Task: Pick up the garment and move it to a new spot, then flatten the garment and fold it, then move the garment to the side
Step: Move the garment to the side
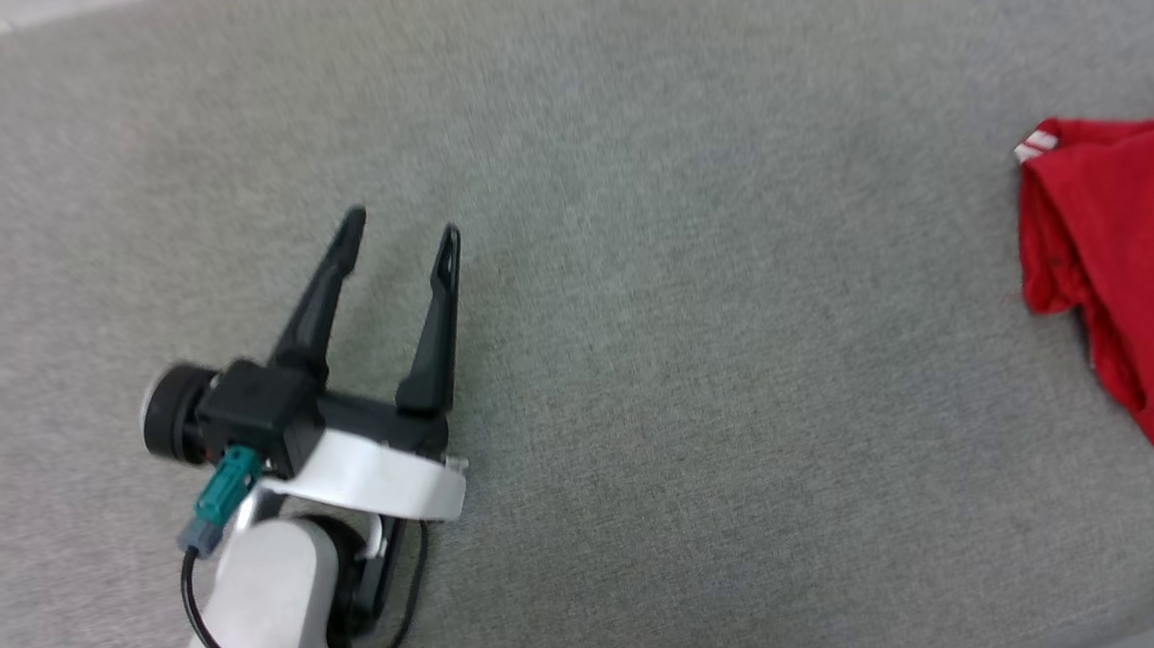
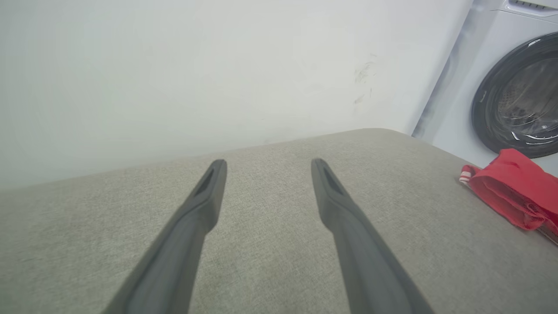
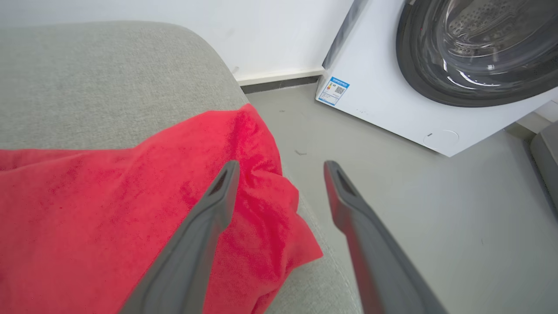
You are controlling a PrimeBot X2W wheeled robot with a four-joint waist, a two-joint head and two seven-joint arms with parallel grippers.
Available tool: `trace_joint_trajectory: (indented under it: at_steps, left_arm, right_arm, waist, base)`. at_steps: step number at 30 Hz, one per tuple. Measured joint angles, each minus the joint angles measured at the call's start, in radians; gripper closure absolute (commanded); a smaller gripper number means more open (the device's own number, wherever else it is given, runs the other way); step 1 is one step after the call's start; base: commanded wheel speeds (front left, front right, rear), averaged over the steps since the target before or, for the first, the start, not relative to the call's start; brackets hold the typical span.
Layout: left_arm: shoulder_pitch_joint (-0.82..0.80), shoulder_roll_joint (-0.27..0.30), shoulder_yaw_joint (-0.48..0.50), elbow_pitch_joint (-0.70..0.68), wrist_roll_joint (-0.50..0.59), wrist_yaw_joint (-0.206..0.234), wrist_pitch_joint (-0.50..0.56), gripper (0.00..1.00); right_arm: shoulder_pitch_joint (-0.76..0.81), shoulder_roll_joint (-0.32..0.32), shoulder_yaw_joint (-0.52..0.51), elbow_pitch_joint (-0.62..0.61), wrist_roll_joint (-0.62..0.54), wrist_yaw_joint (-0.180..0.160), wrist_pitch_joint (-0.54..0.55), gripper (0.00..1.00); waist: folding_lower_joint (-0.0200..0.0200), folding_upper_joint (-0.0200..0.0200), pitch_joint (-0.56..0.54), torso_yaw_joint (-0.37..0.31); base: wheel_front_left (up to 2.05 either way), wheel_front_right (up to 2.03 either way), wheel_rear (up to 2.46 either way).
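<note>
The garment [image 1: 1124,260], bright red with a bit of white striped trim, lies bunched at the far right edge of the grey cushioned surface [image 1: 689,357]. In the left wrist view the garment [image 2: 514,192] sits off to the right. My left gripper [image 1: 401,225] hovers open over bare fabric at the lower left, far from it, and its fingers [image 2: 205,205] are spread with nothing between them. My right gripper [image 3: 281,163] is open just above the garment [image 3: 109,209], over its edge at the surface's rim, holding nothing.
A white washing machine [image 3: 392,100] with a dark round door [image 2: 518,100] stands on the grey floor [image 3: 436,218] just past the surface's right end. A pale wall [image 2: 196,74] runs behind the surface.
</note>
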Motion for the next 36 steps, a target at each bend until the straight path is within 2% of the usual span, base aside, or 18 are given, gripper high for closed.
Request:
trace_joint_trajectory:
  at_steps: [7,16,27,36]
  left_arm:
    - [0.133,-0.022,0.021,0.036,-0.027,0.039,-0.012,0.00]
    - [0.251,-0.021,0.072,0.043,-0.053,0.080,-0.016,0.00]
    - [0.347,-0.013,0.124,0.048,-0.076,0.122,-0.017,0.00]
    - [0.384,0.002,0.147,0.062,-0.082,0.138,-0.017,0.00]
  right_arm:
    - [0.181,0.065,0.017,-0.127,0.033,0.000,-0.037,0.00]
    - [0.443,0.204,0.018,-0.332,0.076,0.000,-0.039,0.00]
    - [0.578,0.321,0.216,-0.518,0.111,0.000,-0.037,0.00]
    - [0.597,0.347,0.350,-0.688,0.105,0.000,-0.047,0.00]
  waist:
    - [-0.0001,0.0000,-0.155,0.017]
    - [-0.0002,0.0001,-0.289,0.068]
    - [-0.0003,0.0000,-0.373,0.120]
    - [-0.0003,0.0000,-0.419,0.155]
  base:
    - [0.00,0.00,0.00]
    - [0.00,0.00,0.00]
    - [0.00,0.00,0.00]
    - [0.00,0.00,0.00]
